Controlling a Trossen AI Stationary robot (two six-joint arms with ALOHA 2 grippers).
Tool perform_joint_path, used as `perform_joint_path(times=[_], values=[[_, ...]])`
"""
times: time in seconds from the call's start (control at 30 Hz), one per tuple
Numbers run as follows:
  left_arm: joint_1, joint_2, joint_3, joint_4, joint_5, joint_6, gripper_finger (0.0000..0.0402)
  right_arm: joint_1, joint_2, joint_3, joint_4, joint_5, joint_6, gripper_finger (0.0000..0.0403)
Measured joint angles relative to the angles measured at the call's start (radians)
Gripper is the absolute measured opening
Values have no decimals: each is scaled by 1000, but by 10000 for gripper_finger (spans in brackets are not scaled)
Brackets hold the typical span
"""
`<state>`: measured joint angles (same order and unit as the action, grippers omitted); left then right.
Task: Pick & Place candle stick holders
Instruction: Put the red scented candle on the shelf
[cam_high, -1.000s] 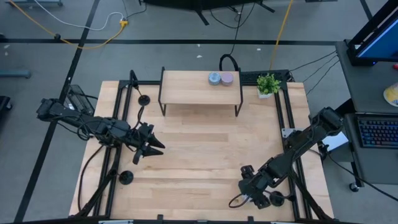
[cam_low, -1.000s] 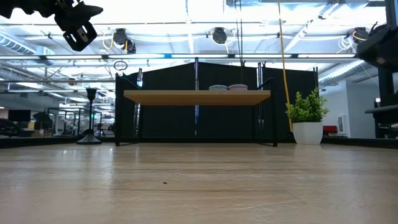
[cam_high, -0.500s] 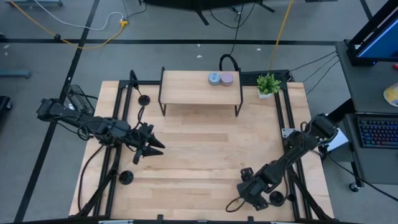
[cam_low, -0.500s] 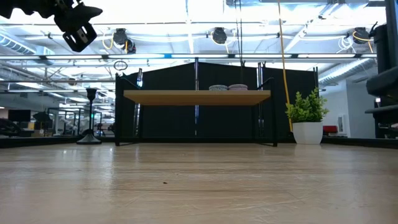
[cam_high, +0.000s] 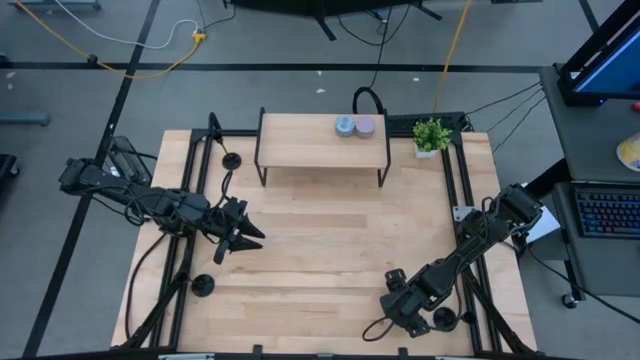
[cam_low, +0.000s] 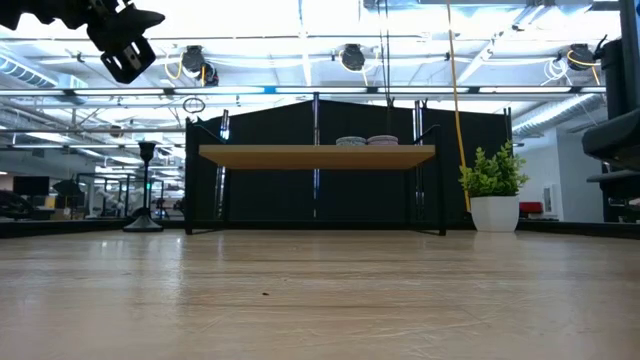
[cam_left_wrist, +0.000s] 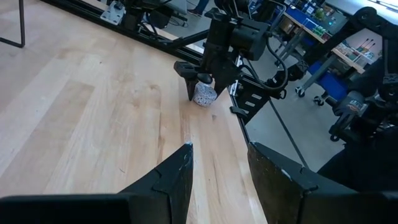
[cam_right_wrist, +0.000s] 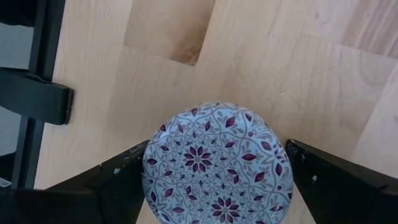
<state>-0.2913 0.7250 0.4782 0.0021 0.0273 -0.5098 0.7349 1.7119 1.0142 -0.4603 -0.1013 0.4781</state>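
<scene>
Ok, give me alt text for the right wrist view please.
Looking straight down, the right gripper straddles a round white puck patterned with maroon flowers, one dark jaw on each side. It sits on the pale wooden table near a black frame rail.

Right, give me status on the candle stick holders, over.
Left gripper open, hovering left of centre. Right gripper down at patterned round piece, near right corner. Two candle stick holders stand at left edge, neither gripped. Nothing blocking them.
</scene>
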Motion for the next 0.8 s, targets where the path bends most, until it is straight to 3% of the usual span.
perform_joint_path(times=[0.37, 0.8], values=[[0, 0, 0, -7, 0, 0, 159, -1, 0, 0, -25, -1, -19, 314], [0, 0, 0, -6, -1, 0, 159, -9, 0, 0, -27, -4, -19, 312]])
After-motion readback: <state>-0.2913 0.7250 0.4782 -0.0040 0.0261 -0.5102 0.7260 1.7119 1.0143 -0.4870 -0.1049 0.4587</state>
